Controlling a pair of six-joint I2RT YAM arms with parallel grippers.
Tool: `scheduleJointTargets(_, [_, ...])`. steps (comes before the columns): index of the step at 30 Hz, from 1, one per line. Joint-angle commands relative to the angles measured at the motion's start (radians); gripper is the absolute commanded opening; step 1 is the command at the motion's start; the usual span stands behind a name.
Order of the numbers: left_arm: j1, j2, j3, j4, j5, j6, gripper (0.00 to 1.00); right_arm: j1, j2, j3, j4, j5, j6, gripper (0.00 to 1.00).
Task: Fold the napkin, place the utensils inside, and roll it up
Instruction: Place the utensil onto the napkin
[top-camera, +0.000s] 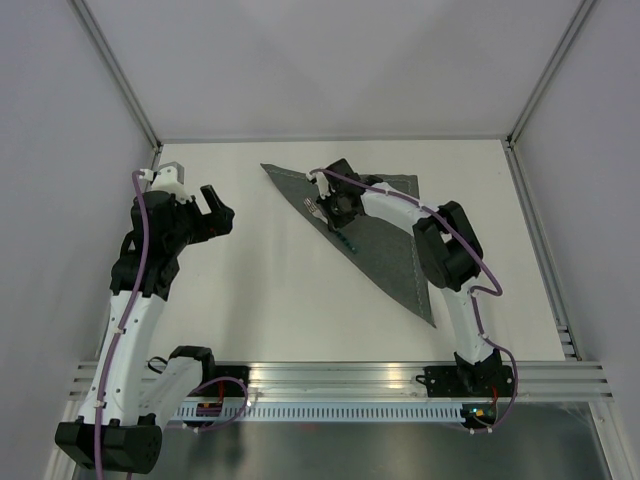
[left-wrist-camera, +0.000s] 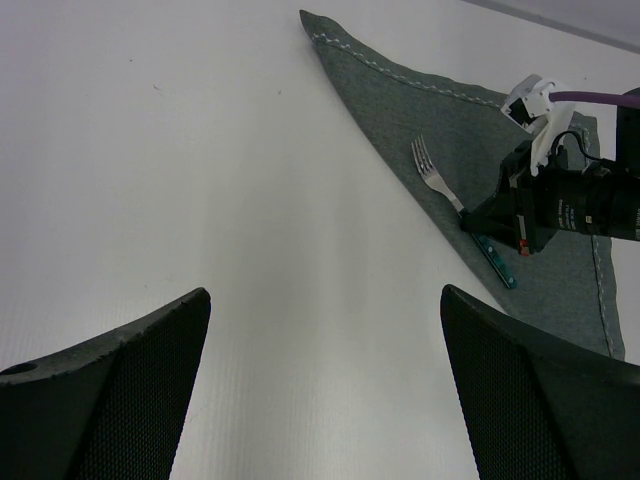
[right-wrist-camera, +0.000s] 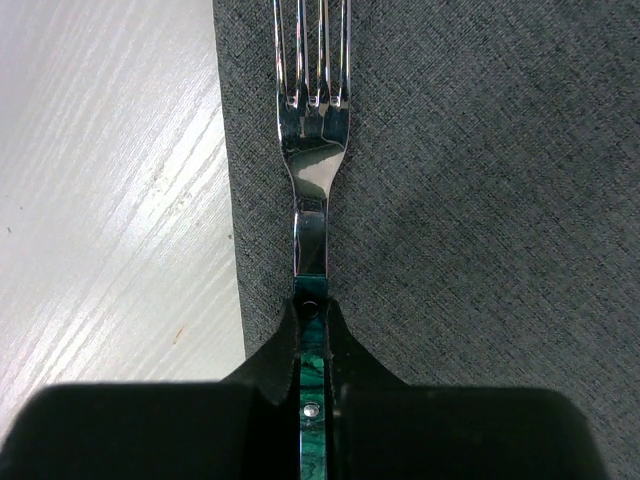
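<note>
1. The napkin (top-camera: 392, 262) lies around the middle of the desk (top-camera: 260, 300), folded into a triangle. One hemmed side runs along the far edge and another down the right side. The long folded edge slants from far-middle toward the near right corner.
2. The fork (right-wrist-camera: 322, 170) sits just inside that folded edge, with its long axis parallel to the edge. Its tines (top-camera: 314, 208) point to the far left corner of the desk. Whether it rests fully on the cloth or hangs just above it, I cannot tell.
3. The right gripper (right-wrist-camera: 314, 320) is clamped on the fork's handle (left-wrist-camera: 498, 262), jaws pressed to either side and close behind the neck.
4. The left gripper (top-camera: 215, 208) hovers over bare desk near the left edge, well apart from the napkin. Its fingers (left-wrist-camera: 130, 380) are spread wide and hold nothing. The right arm is clearly the nearer one.
5. Since the fork is already lined up with the fold, the next move probably only needs the right gripper to let go without nudging it off that line.
6. Materials:
   - The napkin is a dark grey, finely woven cloth with pale stitching (left-wrist-camera: 400, 72) along its hem.
   - The fork has bright polished metal tines and a slim green marbled handle with small rivets.
   - The desk is smooth and white.
7. No other utensil is in view.
</note>
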Motion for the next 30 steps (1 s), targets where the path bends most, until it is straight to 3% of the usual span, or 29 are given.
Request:
scheduleJointTargets(1, [0.003, 0.001, 0.007, 0.044, 0.022, -0.041, 1.0, 0.012, 0.015, 0.04, -0.008, 0.043, 0.028, 0.0])
scheduleJointTargets(30, [0.003, 0.014, 0.005, 0.046, 0.028, -0.034, 1.0, 0.04, 0.031, 0.01, -0.005, 0.058, 0.013, 0.0])
